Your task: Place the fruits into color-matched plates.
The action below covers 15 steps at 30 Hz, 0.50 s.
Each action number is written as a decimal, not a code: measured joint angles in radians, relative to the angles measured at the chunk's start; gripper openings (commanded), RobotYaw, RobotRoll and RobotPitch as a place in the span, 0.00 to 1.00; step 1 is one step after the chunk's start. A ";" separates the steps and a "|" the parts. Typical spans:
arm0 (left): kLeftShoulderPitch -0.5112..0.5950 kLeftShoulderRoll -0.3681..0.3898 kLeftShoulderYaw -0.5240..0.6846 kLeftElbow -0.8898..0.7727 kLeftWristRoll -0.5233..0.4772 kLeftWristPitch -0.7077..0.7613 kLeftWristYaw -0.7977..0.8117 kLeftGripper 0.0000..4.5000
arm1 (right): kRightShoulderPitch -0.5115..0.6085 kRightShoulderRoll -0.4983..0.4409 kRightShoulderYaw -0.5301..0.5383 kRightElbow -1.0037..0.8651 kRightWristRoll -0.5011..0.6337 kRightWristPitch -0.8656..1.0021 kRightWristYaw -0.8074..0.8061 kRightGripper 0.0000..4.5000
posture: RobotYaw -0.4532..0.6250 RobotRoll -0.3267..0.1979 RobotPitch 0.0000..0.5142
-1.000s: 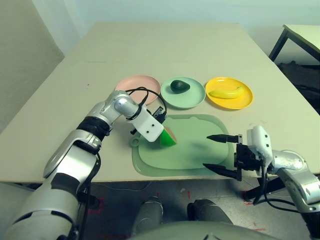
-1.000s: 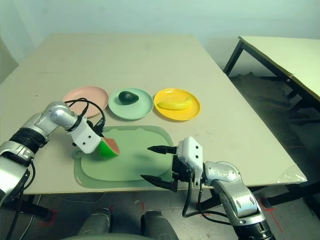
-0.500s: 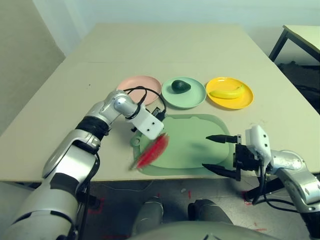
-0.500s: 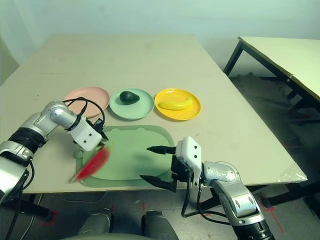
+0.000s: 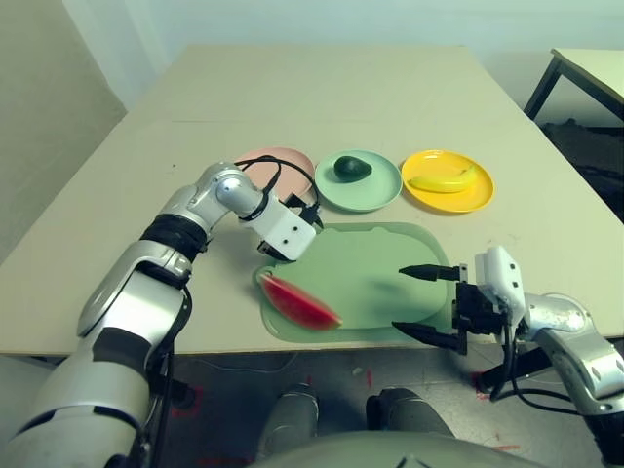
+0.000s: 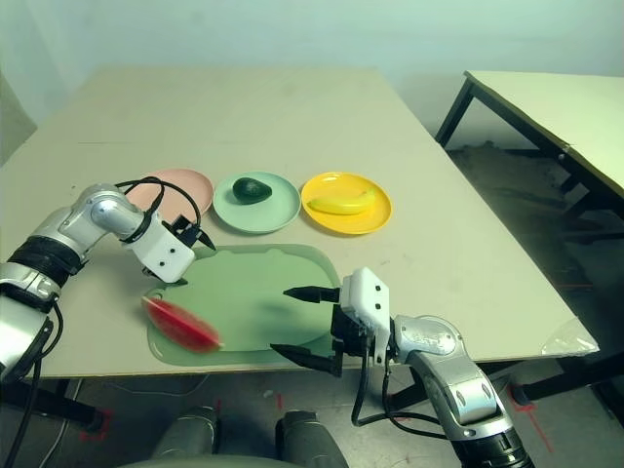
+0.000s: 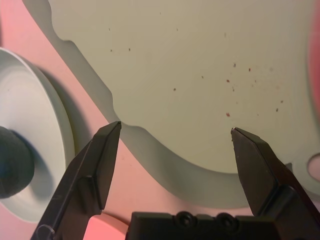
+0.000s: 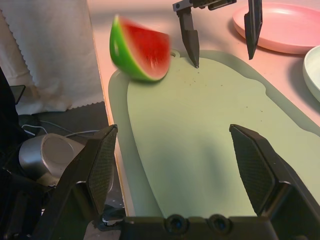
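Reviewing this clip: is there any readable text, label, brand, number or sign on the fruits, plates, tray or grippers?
None: no writing, number or sign shows on the watermelon wedge, banana, avocado, the three plates, the tray or either gripper.

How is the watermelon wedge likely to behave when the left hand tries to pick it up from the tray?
The watermelon wedge looks like smooth rigid plastic, so probably stiff but slippery. Its curved rind may let it rock or roll on the tray. It lies near the tray's front corner by the table edge, so a nudge from the open left hand might push it off.
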 measured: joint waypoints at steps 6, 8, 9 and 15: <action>-0.012 0.022 0.000 0.024 0.004 -0.002 0.002 0.99 | 0.000 0.000 0.010 0.000 0.000 0.000 0.000 1.00 | 0.47 0.62 0.06; -0.032 0.028 0.000 0.039 0.020 -0.006 0.009 0.99 | -0.001 0.000 0.012 0.000 0.000 0.000 0.000 1.00 | 0.47 0.62 0.06; -0.047 0.029 0.000 0.050 0.026 -0.010 0.016 0.99 | -0.001 0.000 0.012 0.000 0.000 0.001 0.000 1.00 | 0.47 0.62 0.06; -0.146 0.040 0.004 0.115 0.067 -0.024 0.081 0.99 | -0.003 0.000 0.025 0.000 0.000 0.000 0.002 1.00 | 0.47 0.62 0.06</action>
